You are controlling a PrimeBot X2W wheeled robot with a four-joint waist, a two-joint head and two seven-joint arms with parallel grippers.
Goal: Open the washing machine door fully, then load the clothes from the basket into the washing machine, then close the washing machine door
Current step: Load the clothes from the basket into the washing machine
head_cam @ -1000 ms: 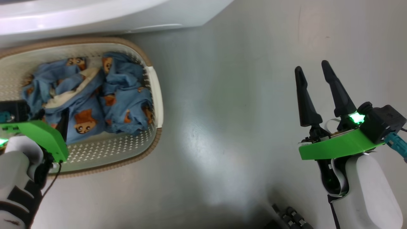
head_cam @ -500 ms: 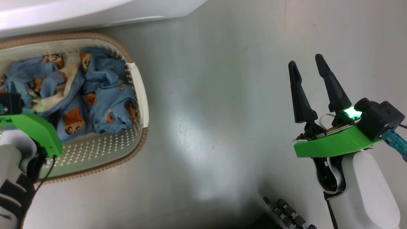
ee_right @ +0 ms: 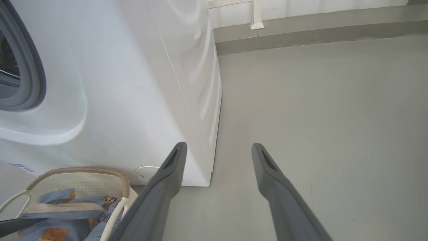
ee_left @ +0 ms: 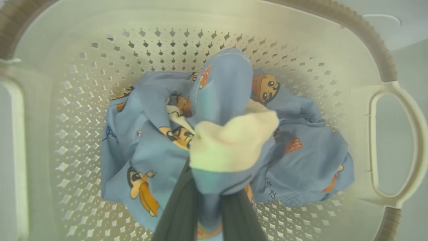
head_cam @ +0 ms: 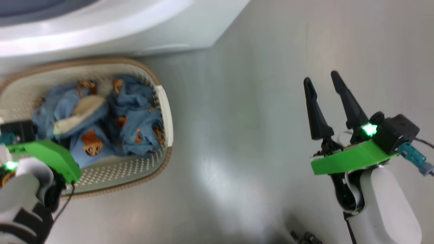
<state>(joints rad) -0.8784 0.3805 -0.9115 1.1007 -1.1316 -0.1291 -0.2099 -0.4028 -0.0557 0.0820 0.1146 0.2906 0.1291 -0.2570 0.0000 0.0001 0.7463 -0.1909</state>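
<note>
With the washing machine (ee_right: 133, 83) mouth apparently uncovered, loading has barely begun: the left jaws are clamped on a bunch of the bear-print clothes (ee_left: 220, 110) heaped in the basket (ee_left: 77, 110) beside it, the right jaws gape empty, and door-closing remains.

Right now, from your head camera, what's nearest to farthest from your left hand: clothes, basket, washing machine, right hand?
1. The clothes, pinched in the left hand.
2. The basket, around them.
3. The washing machine, behind the basket.
4. The right hand, far right.
</note>
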